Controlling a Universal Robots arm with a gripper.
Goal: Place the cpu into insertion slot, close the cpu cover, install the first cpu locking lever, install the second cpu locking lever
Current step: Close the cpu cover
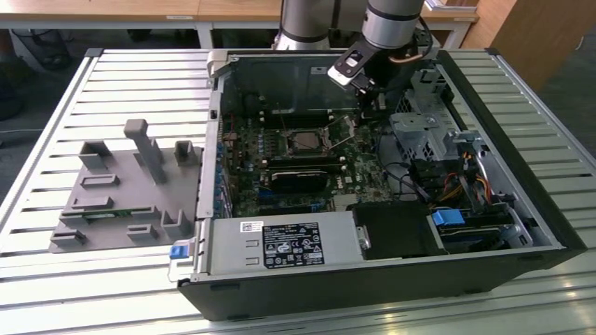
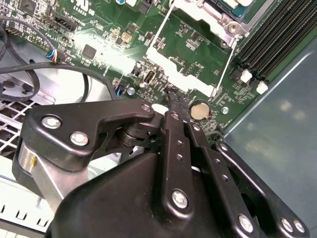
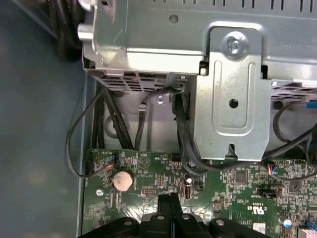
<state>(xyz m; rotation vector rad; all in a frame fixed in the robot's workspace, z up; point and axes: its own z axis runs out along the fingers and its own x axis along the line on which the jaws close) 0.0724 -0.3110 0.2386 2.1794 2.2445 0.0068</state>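
Observation:
In the exterior view the insertion slot (image 1: 306, 142) sits mid-board inside the open computer case, with a dull square face, seemingly the cpu, in its centre. My gripper (image 1: 373, 105) hangs to the exterior view's right of it, low over the board. In the second wrist view the cpu cover (image 2: 173, 67), a silvery frame with a cut-out centre, is swung open off the slot (image 2: 230, 7), with a thin wire lever (image 2: 225, 69) along each side. The black fingers (image 2: 171, 101) are shut together with nothing visible between them, their tips just short of the cover's near edge. The first wrist view shows my gripper (image 3: 171, 201) over green board.
A metal drive cage (image 1: 419, 132) (image 3: 228, 99) with black cables stands close beside my gripper. Long black memory slots (image 2: 277, 44) and a coin battery (image 2: 199, 110) flank the socket. A power supply (image 1: 279, 244) fills the case front. A grey fixture (image 1: 121, 188) stands on the slatted table.

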